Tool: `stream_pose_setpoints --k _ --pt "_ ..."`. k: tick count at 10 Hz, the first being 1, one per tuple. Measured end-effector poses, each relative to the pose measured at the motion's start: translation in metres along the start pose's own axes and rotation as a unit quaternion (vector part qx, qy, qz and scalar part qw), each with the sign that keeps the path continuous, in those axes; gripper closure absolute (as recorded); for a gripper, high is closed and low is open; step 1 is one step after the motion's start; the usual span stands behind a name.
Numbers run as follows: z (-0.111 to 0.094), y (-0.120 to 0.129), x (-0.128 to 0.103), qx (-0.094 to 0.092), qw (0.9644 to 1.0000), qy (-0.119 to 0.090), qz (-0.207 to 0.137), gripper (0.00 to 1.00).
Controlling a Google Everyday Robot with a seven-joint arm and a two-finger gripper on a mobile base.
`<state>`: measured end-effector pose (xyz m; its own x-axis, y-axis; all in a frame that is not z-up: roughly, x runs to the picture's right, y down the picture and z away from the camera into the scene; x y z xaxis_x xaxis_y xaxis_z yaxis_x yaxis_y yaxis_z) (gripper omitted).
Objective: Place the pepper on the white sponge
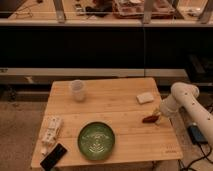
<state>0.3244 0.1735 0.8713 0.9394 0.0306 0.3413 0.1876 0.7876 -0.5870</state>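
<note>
The pepper [148, 119] is a small dark-red slender thing lying on the wooden table [115, 107] near its right edge. The gripper [156, 115] is at the end of the white arm that reaches in from the right, and it sits right at the pepper's right end. The white sponge [145, 97] is a small flat white pad on the table, a little behind and to the left of the gripper.
A green plate [96, 140] lies at the front middle. A white cup [77, 90] stands at the back left. A long white remote-like strip [50, 131] and a black phone [53, 156] lie at the front left. A shelf front stands behind the table.
</note>
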Motion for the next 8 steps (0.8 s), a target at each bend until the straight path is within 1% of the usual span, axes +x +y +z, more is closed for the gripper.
stream_pose_setpoints --k 3,4,5,6,7,8 --pt "-0.003 -0.001 -0.001 -0.001 1.0 -0.001 -0.005 0.65" --pt "-0.003 -0.001 -0.002 -0.002 1.0 -0.001 -0.007 0.68" --pt "-0.004 -0.001 -0.002 -0.002 1.0 -0.001 -0.008 0.74" --pt "-0.007 -0.002 -0.002 -0.001 1.0 -0.001 -0.01 0.83" --pt "-0.011 -0.004 -0.002 0.001 0.9999 0.001 -0.012 0.9" --pt "-0.012 -0.004 -0.002 0.001 0.9999 0.001 -0.013 0.91"
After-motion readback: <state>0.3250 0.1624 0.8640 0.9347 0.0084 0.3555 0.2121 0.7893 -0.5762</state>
